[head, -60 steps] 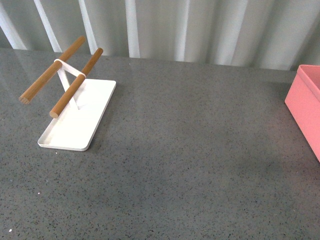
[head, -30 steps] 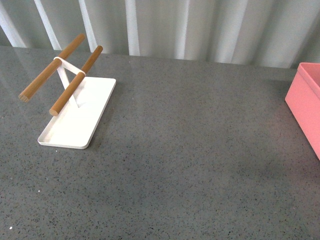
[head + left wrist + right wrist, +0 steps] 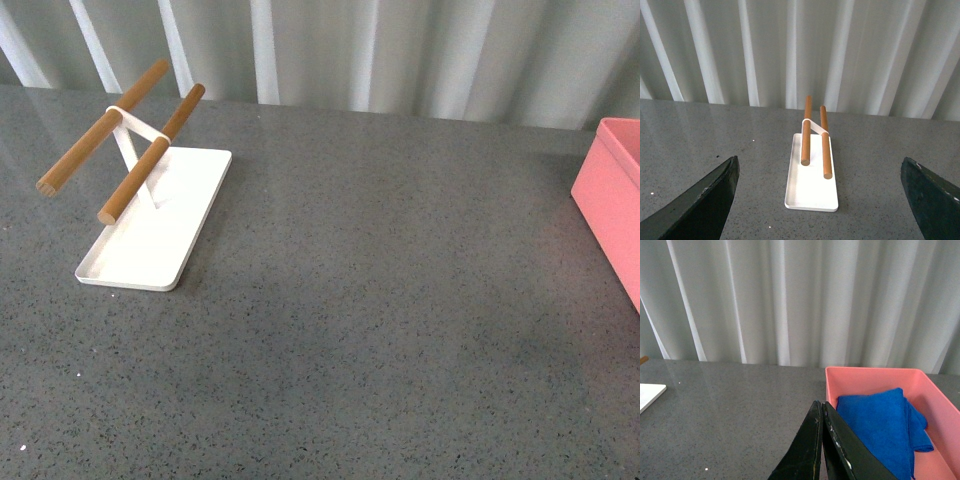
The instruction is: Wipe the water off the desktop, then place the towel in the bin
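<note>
The towel (image 3: pixel 880 430) lies folded inside the bin (image 3: pixel 875 374), just beyond and to one side of the right tool (image 3: pixel 821 440), whose two fingers are pressed together with nothing between them. That tool holds nothing, and the towel is free of it. The left tool (image 3: pixel 820 195) stands wide, its two dark fingers far apart at either edge of its wrist view, also holding nothing; straight ahead of it, between the fingers, sits the white tray (image 3: pixel 810 192) with its two wooden bars (image 3: pixel 815 140), bare of any cloth. The worktop (image 3: pixel 380 300) shows no puddle or wet sheen that I can make out in the front view. Judging from this, both parts of the task look finished: the wiping is done and the towel is deposited.
</note>
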Action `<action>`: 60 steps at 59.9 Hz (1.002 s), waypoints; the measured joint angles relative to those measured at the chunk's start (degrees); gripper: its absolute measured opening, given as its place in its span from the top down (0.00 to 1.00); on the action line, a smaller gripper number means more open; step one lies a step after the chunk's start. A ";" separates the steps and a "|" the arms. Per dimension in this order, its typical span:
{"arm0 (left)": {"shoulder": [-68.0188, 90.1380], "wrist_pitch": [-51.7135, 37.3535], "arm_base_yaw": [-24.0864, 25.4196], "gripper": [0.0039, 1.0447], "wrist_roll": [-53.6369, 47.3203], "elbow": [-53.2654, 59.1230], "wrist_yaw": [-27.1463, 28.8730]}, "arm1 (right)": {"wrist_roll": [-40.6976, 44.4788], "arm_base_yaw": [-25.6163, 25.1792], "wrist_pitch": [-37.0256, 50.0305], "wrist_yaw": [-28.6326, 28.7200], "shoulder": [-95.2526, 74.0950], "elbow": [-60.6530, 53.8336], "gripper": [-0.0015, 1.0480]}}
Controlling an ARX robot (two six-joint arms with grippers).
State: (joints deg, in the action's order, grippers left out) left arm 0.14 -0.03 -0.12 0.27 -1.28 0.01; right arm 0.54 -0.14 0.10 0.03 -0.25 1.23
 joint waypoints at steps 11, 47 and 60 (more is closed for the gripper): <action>-0.02 0.00 0.00 0.06 0.00 0.00 0.00 | 0.00 0.00 -0.02 0.00 0.00 0.00 0.87; -0.02 0.00 0.00 0.06 0.00 0.00 0.00 | -0.22 0.00 -0.02 0.00 0.00 0.00 0.07; -0.02 0.00 0.00 0.06 0.00 0.00 0.00 | -0.22 0.00 0.00 0.00 0.00 0.00 0.07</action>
State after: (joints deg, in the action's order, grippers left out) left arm 0.12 -0.03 -0.12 0.27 -1.28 0.01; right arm 0.32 -0.14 0.10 0.03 -0.25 1.23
